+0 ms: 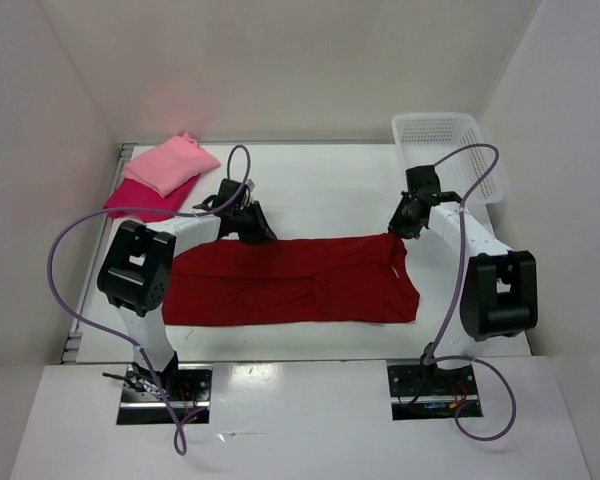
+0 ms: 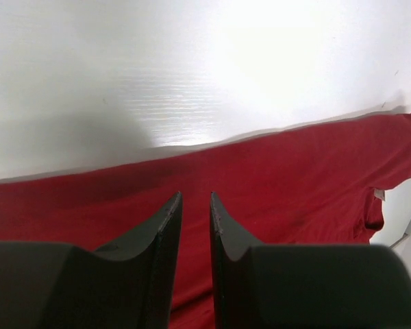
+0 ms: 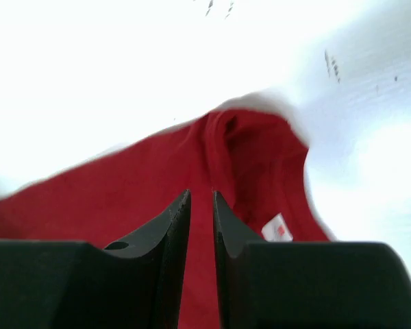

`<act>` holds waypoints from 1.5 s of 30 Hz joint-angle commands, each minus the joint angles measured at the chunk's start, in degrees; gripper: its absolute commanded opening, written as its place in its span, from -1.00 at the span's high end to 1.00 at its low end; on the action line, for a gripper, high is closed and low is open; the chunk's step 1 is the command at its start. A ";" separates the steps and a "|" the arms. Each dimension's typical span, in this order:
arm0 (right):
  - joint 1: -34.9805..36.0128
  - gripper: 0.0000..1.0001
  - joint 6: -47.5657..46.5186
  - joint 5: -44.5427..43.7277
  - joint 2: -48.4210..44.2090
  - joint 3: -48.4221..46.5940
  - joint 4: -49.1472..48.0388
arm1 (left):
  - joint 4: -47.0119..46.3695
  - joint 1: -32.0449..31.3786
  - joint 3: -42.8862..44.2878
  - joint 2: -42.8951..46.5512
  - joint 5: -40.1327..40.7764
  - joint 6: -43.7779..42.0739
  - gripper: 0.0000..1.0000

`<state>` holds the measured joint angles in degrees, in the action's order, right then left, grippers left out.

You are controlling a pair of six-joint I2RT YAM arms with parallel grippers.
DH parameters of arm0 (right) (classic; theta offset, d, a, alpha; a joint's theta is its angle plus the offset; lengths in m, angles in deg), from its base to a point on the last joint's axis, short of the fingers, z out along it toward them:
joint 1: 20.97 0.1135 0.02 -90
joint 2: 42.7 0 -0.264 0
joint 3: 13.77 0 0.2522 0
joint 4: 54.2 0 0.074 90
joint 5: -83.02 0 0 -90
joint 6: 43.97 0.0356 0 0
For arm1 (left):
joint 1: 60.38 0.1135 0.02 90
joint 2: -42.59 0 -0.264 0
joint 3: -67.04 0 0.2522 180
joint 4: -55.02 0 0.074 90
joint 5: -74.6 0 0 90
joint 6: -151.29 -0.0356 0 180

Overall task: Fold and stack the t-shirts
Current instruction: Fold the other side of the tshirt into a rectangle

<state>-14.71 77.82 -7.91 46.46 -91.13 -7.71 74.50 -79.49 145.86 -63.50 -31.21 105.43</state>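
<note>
Both left tool [image 2: 196, 195] and right tool [image 3: 201, 193] narrow-gapped over maroon shirt [image 1: 290, 280], grip unclear; pink stack [image 1: 170, 165], basket [image 1: 450, 118] behind.

From above, the light is bright and even. The white counter [image 1: 310, 190] shines, and the arms drop only soft grey shadows. The back wall [image 1: 280, 70] has a faint pink glow above the pink shirt [image 1: 170, 165]. In the left wrist view a big white glare sits on the counter at the top right, with a grey shadow on the left. The left pincer [image 2: 195, 199] looks dark and a bit fuzzy up close. The right wrist view is washed out and blurry. The dark red shirt [image 3: 157, 185] has smeared edges there, and its label [image 3: 277, 229] cannot be read.
</note>
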 commanded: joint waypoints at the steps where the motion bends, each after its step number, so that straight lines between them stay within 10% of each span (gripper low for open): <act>1: -1.16 0.51 -1.81 -2.68 3.99 -3.64 -4.78 | -2.99 1.54 -1.24 -0.70 -1.76 0.68 0.40; 23: -2.39 0.78 -1.64 -12.52 7.62 -1.09 -4.34 | -4.57 15.69 -10.30 0.17 -5.45 1.83 0.40; 28: -1.87 0.62 -4.01 -0.94 0.75 -3.63 -6.02 | -3.96 15.69 -10.92 5.70 -4.84 1.83 0.40; 36: 5.52 0.99 -2.62 6.64 9.70 -7.78 -7.41 | -2.38 15.16 -10.30 8.08 -4.92 1.83 0.40; 45: 4.38 0.99 1.25 -7.14 16.39 -4.97 -7.68 | -2.38 18.57 -12.41 3.51 -4.58 0.60 0.40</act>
<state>-9.13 77.08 -8.08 63.53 -97.25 -14.27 72.07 -63.45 134.76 -57.90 -35.65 107.64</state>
